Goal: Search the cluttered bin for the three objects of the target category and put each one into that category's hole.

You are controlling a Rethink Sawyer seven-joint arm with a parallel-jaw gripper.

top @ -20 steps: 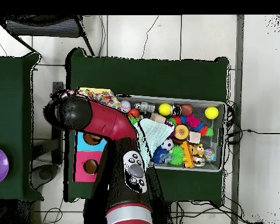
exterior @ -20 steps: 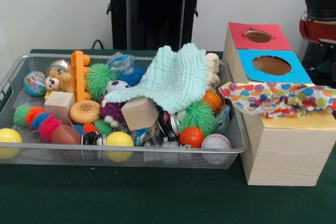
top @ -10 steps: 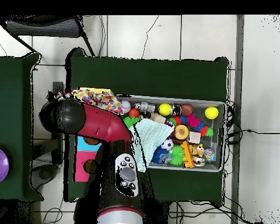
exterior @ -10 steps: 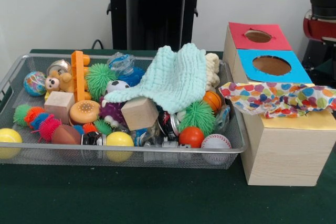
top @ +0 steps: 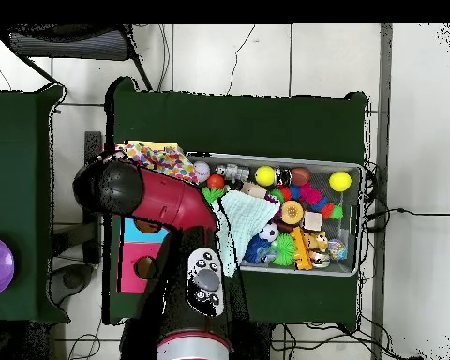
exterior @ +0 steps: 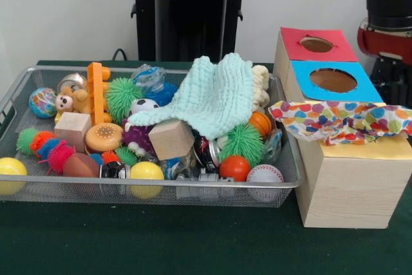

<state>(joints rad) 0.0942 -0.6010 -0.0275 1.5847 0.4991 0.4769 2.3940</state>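
I see the limp polka-dot white cloth draped over the box's yellow top, hiding its hole; I cannot tell my gripper's state.

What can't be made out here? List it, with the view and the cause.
- Gripper: the front view's right edge cuts off the arm; overhead, the arm covers it.
- Yellow-topped hole: the polka-dot cloth covers it in front view.
- More polka-dot cloths in the bin: the mint cloth and toys may hide them.
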